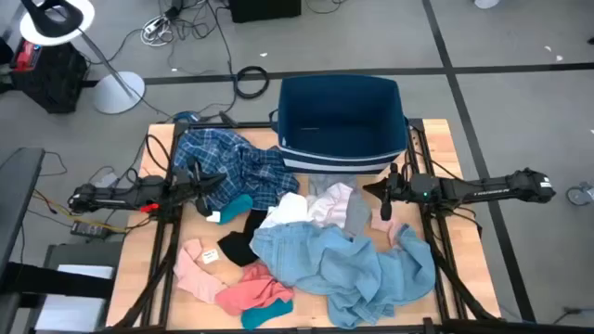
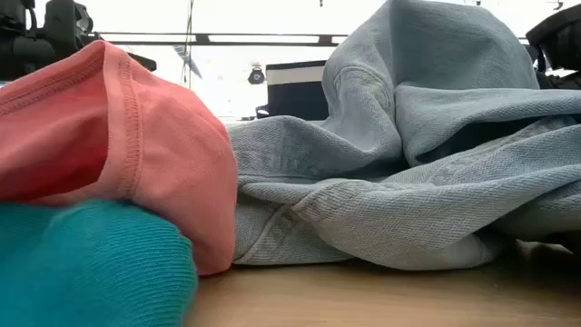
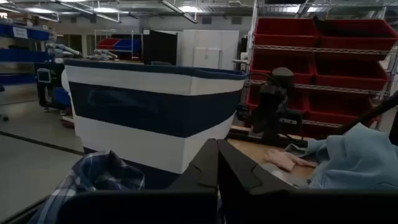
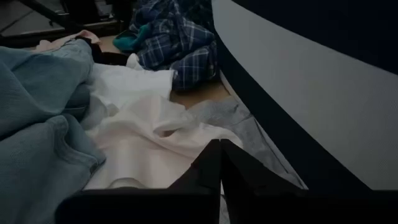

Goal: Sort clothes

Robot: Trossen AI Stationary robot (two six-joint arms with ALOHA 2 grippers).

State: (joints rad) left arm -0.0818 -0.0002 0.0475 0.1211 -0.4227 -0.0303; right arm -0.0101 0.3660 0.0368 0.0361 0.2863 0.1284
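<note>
The clothes lie in a heap on the wooden table. A blue plaid shirt (image 1: 227, 167) lies at the far left, beside the bin. A large light blue garment (image 1: 343, 264) covers the near middle. White (image 1: 297, 209) and grey (image 1: 357, 213) pieces lie beside the bin, a black piece (image 1: 239, 243) at the middle, and pink pieces (image 1: 200, 269) at the near left. A teal sock (image 1: 237, 206) lies by the plaid shirt. My left gripper (image 1: 212, 182) hovers shut and empty over the plaid shirt (image 3: 99, 180). My right gripper (image 1: 376, 192) hovers shut and empty over the white (image 4: 143, 124) and grey (image 4: 242, 124) pieces.
A dark blue bin (image 1: 343, 121) with a white band (image 3: 155, 140) stands at the table's far edge, between the two arms. A coral piece (image 2: 109, 136) on another teal piece (image 2: 91, 263) lies at the near edge. Bare wood shows at the table's near left and far right corners.
</note>
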